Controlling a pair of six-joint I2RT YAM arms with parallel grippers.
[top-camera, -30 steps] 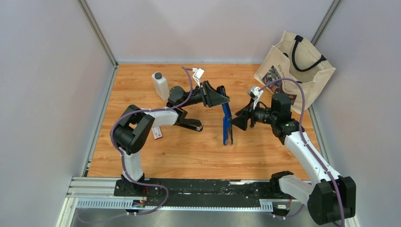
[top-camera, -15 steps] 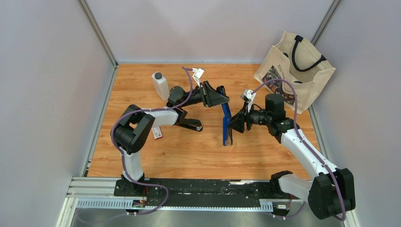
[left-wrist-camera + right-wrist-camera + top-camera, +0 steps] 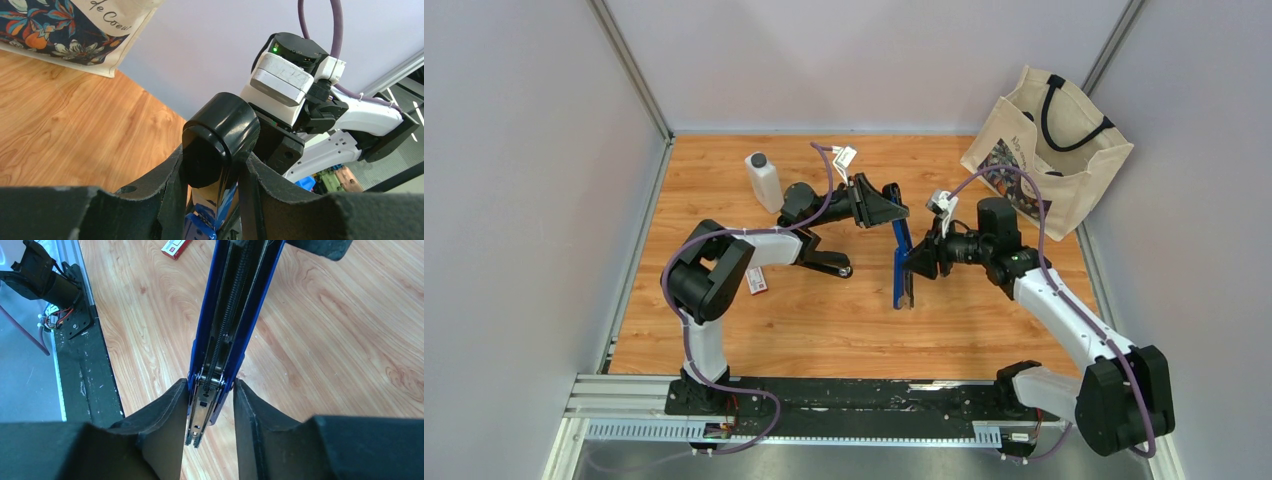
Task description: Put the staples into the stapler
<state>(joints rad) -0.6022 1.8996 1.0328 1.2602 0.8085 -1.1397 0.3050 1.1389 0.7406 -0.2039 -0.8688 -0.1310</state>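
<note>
Blue stapler (image 3: 235, 305) hangs clamped in the left end effector (image 3: 212, 167); the right end effector (image 3: 211, 390) narrowly brackets its middle, grip unclear.

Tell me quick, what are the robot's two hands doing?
Left gripper: closed on the stapler, at its black end.
Right gripper: closed on its blue body.

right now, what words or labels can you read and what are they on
"de Coeur": printed on the tote bag, seen in the left wrist view.
Staples box: red-and-white print, too small to read.
White bottle: no readable text.
</note>
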